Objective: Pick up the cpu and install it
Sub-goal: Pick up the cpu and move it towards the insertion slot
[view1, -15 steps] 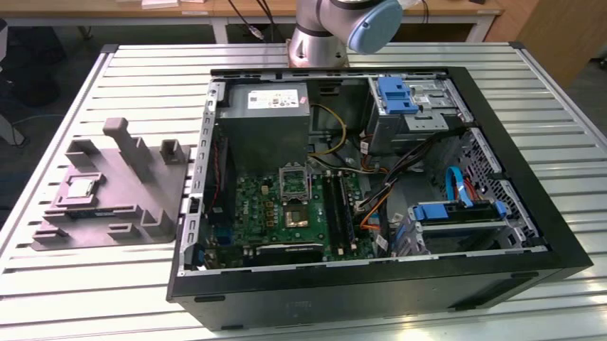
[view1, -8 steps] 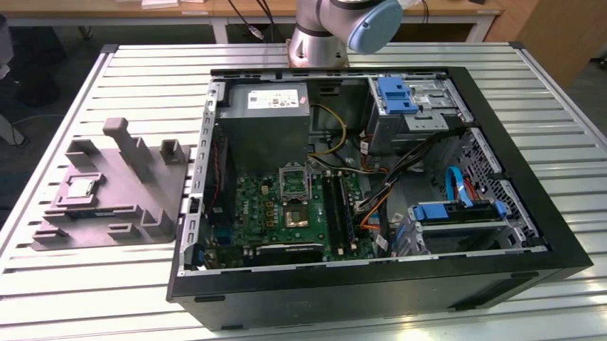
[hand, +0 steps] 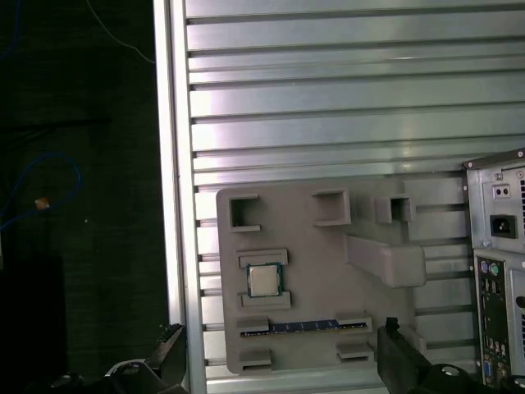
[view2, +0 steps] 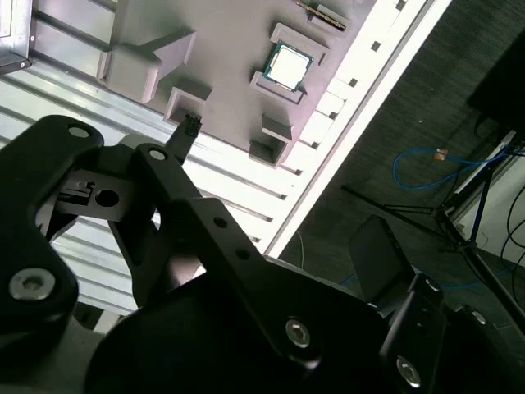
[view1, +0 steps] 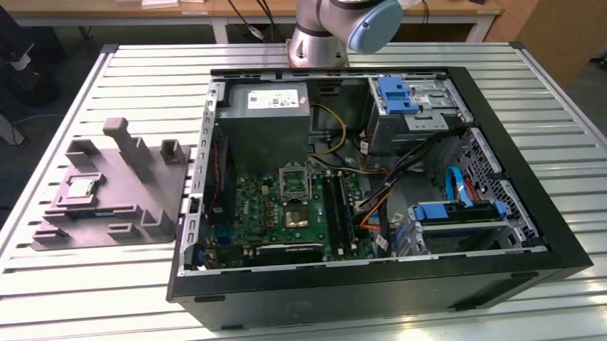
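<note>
The cpu (view1: 81, 187) is a small silvery square chip lying flat in a recess of the grey plastic fixture (view1: 124, 213), on the table at the exterior view's left. Both wrist views look down on it from well above: the cpu (hand: 262, 280) sits in the fixture (hand: 312, 246), and it appears again as the cpu (view2: 289, 66) beyond a black finger (view2: 187, 131). My gripper (hand: 279, 335) is open and holds nothing, its two fingertips spread wide and high over the fixture's edge. The silver socket frame (view1: 294, 181) sits on the green motherboard (view1: 275, 217) inside the case.
The open black computer case (view1: 379, 284) fills the table's middle and right, with cables, drive bays (view1: 408, 99) and a power supply (view1: 270, 114) inside. A memory stick (hand: 303, 327) lies in a fixture slot. The table's edge (hand: 176, 205) runs beside the fixture. The arm's base (view1: 323, 35) stands behind the case.
</note>
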### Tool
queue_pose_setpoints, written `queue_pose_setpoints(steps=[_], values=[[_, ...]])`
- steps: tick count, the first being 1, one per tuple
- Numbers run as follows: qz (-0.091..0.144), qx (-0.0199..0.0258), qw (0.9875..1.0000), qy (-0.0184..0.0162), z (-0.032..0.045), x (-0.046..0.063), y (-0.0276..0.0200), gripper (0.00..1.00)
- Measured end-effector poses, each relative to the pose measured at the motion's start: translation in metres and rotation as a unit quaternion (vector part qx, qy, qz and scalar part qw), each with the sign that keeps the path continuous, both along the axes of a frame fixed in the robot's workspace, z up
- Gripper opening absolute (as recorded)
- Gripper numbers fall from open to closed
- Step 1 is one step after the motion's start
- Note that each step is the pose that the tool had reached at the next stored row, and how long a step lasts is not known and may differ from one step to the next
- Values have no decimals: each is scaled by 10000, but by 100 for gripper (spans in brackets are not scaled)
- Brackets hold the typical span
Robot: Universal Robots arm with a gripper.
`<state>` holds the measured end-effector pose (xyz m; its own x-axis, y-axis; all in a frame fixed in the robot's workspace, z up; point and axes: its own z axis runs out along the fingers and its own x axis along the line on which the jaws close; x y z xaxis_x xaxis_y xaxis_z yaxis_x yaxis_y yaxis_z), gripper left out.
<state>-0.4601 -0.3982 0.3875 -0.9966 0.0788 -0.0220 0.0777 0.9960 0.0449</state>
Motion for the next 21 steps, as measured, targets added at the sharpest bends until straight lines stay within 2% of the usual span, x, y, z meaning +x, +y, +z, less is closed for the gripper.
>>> queue_pose_setpoints(steps=[9,10,14,15,16,21], values=[[0,0,10000,0,0,0,0,97],[0,0,10000,0,0,0,0,90],[0,0,10000,1,0,0,0,90],[0,0,10000,1,0,0,0,91],[0,0,10000,1,0,0,0,97],[0,0,10000,1,0,0,0,99]])
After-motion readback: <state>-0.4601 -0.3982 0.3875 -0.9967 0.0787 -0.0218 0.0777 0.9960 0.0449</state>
